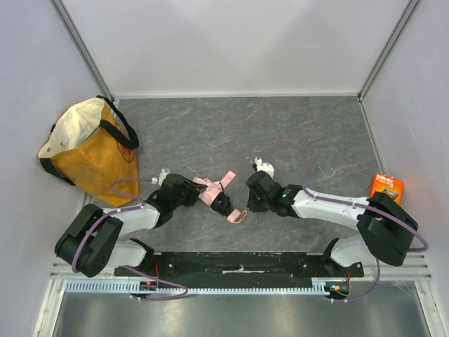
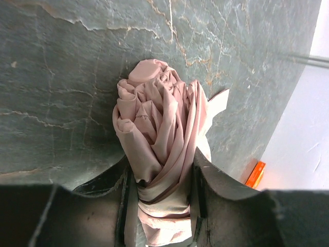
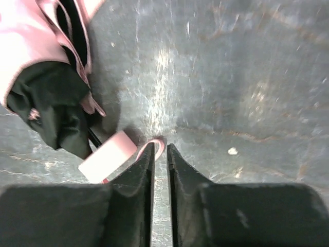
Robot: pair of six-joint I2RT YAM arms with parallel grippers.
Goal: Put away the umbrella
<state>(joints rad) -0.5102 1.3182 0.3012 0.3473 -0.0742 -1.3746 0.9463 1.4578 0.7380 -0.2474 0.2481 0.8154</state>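
The pale pink folded umbrella (image 1: 209, 188) lies on the grey table between the two arms, its black handle end (image 1: 223, 203) pointing to the front right. My left gripper (image 1: 195, 191) is shut on the umbrella's rolled canopy (image 2: 154, 113), which fills the space between its fingers (image 2: 208, 177). My right gripper (image 1: 247, 202) sits low at the table, its jaws almost together, holding nothing, with the thin pink strap loop (image 3: 163, 141) just by the fingertips. The black handle end (image 3: 51, 103) and a pink strap tab (image 3: 108, 156) lie just left of the right gripper (image 3: 160, 147).
An orange-and-cream tote bag (image 1: 91, 151) stands at the back left against the wall. A small orange box (image 1: 386, 187) lies at the right edge, also seen in the left wrist view (image 2: 255, 174). White walls enclose the table (image 1: 309, 133).
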